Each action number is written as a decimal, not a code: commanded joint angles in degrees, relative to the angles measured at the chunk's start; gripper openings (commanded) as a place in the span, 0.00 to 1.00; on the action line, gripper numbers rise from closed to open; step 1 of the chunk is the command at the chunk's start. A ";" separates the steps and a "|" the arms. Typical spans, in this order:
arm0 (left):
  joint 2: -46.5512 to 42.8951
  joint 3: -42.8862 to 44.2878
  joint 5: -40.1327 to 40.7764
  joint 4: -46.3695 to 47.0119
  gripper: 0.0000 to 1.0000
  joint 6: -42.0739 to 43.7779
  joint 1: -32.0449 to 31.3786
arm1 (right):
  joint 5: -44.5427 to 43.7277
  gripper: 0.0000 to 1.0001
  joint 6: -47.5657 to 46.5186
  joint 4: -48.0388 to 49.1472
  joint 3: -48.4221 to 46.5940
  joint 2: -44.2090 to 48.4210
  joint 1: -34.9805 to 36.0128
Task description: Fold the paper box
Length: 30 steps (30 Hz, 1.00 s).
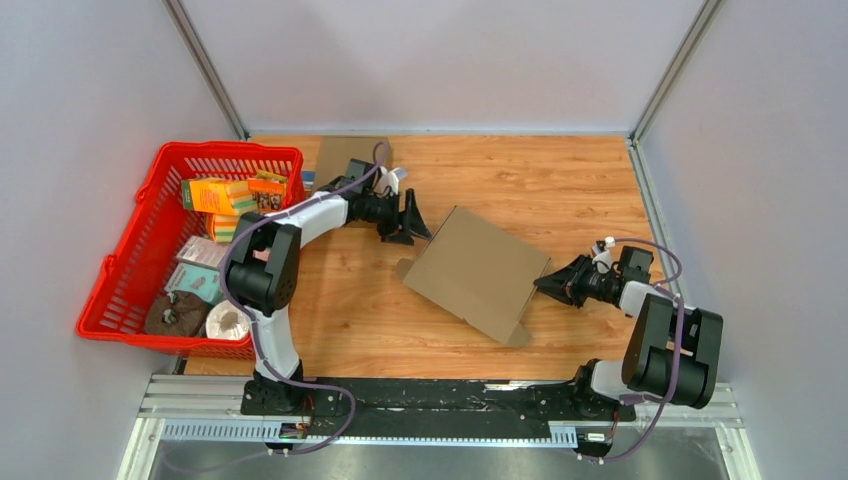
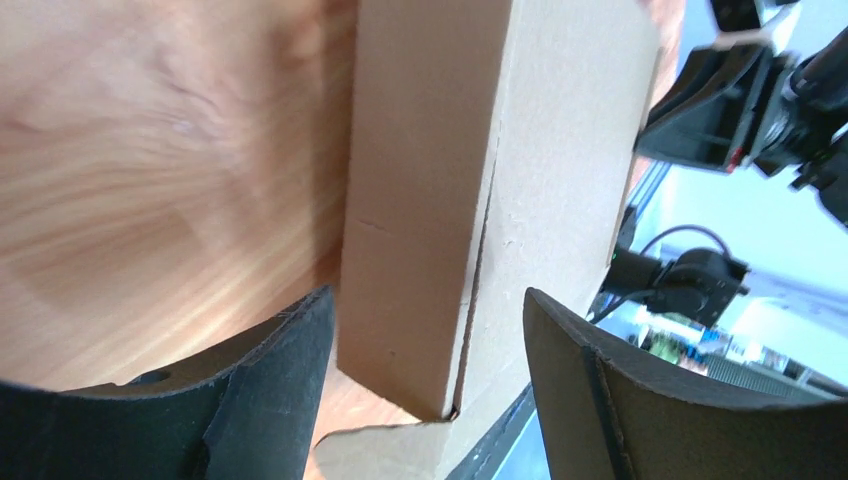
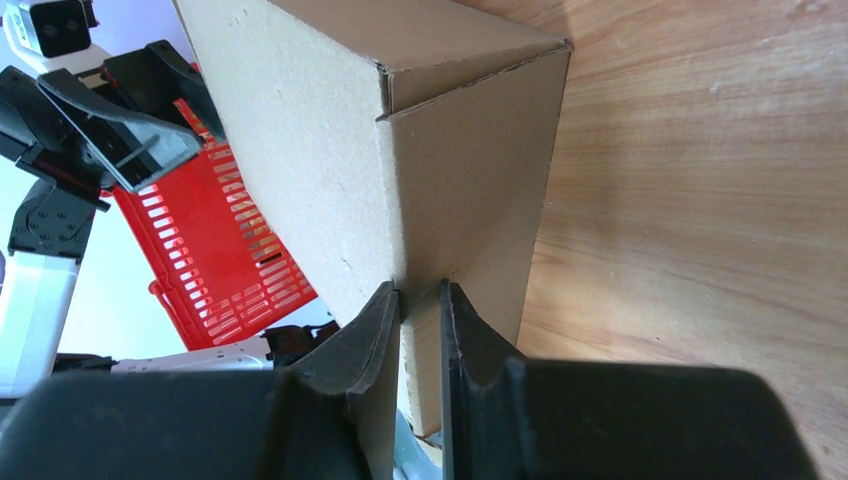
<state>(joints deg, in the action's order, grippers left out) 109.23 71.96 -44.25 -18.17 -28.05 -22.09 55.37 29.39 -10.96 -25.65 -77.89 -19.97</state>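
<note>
Right claw [image 1: 549, 285] [image 3: 420, 300] is clamped on a thin cardboard edge at the right side of the box [image 1: 478, 272]. Left claw [image 1: 415, 216] [image 2: 425, 330] is wide open and holds nothing. From its wrist camera, the box's [image 2: 430, 200] far-left edge stands between the fingers [image 2: 290, 340]; can't tell if either touches it.

Box sits mid-bench [image 1: 560, 190], skewed to the bench edges, between both arms.

Progress, my read: body looks formed, with top panel and side walls squared up in the right wrist view [image 3: 330, 130]. A small tab sticks out at the near corner [image 1: 516, 336] and another on the left side [image 1: 405, 268], so I'd say tucking and closing is what's left.

Around: red basket [image 1: 120, 240] with packets and sponges at the left, well clear of the box. A flat cardboard piece [image 1: 345, 155] lies at the far edge behind the left arm. Nothing blocks either claw; the cables hang close to the left wrist.
</note>
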 commanded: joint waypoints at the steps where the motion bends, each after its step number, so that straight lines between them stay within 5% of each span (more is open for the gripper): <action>1: 0.27 4.65 -3.47 -1.92 0.77 0.44 3.45 | -8.01 0.00 -1.17 0.41 1.57 -3.23 -0.25; 10: 2.65 4.05 -9.17 3.84 0.80 -1.74 3.19 | -3.52 0.00 1.02 9.19 3.67 -7.98 -0.69; 23: 14.16 13.46 -18.06 0.50 0.80 0.64 -1.37 | -5.19 0.00 -0.03 8.41 3.50 -8.95 -1.04; 30: 12.68 10.22 -23.16 13.93 0.78 -7.18 -3.40 | -4.75 0.00 -0.03 8.68 3.41 -8.95 -0.86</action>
<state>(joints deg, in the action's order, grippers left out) 123.02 82.94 -57.36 -13.63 -29.74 -20.91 63.02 31.88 -1.45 -24.27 -84.86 -21.26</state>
